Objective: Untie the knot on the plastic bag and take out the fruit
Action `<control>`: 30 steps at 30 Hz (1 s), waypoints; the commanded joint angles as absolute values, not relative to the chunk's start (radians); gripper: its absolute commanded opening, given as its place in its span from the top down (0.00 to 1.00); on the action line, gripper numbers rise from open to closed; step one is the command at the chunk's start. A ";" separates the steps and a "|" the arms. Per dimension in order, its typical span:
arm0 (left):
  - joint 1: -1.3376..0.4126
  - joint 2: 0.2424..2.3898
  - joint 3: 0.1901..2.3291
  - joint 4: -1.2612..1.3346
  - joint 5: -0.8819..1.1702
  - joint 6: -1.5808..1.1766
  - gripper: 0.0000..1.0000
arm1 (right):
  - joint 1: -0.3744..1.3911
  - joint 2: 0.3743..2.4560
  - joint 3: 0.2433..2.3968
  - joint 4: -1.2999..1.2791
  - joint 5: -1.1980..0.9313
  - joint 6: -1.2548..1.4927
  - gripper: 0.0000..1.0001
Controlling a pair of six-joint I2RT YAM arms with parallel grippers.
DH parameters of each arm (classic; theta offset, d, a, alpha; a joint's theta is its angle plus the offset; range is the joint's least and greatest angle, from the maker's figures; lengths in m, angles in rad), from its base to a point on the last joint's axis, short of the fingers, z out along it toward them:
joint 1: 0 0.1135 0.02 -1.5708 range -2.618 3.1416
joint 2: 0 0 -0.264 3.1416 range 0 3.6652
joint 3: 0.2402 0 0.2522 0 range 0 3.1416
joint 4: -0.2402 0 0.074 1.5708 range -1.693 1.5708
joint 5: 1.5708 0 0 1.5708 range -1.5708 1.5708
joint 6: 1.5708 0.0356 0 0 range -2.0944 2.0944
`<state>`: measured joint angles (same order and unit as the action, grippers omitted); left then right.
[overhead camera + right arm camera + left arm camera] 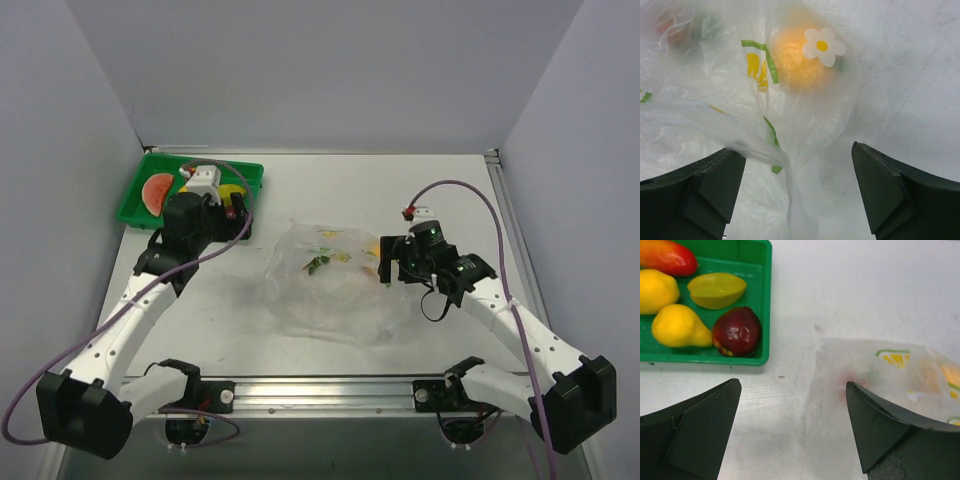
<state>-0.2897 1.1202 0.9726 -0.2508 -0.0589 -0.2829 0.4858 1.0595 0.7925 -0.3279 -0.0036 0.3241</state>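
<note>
The clear plastic bag (pixel 330 285) with printed fruit and flower marks lies in the middle of the table. An orange fruit (pixel 797 62) shows through it at its right end (pixel 372 250). My right gripper (pixel 388 262) is open at that end, and in the right wrist view (pixel 797 150) a twisted strand of the bag (pixel 790 180) runs between the jaws without being pinched. I cannot make out a tied knot. My left gripper (pixel 240 214) is open and empty (pixel 792 384), between the green tray (pixel 205 161) and the bag's left edge (pixel 880 370).
The green tray (pixel 765 300) holds a watermelon wedge (pixel 158 192), a red-orange mango (pixel 665 255), a yellow lemon (pixel 657 290), a yellow-green star fruit, a yellow pear-shaped fruit (pixel 680 327) and a dark red fruit (pixel 737 331). Walls enclose the table.
</note>
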 commanded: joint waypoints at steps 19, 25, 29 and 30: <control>-0.377 0.950 0.793 -0.244 0.064 -0.173 0.02 | 0.463 1.398 0.937 -0.245 -0.100 0.121 0.63; -0.379 0.954 0.796 -0.244 0.060 -0.184 0.03 | 0.577 1.292 1.017 -0.345 -0.014 0.112 1.00; -0.377 0.953 0.796 -0.247 0.054 -0.192 0.02 | 0.736 1.255 1.069 -0.399 0.060 0.158 1.00; -0.377 0.954 0.798 -0.247 0.051 -0.193 0.03 | 0.758 1.253 1.072 -0.408 0.080 0.164 1.00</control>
<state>-0.3725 0.9672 0.7803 -0.2661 0.0608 -0.1898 0.6857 1.2942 1.0286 -0.3397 -0.0025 0.1368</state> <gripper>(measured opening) 0.975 0.030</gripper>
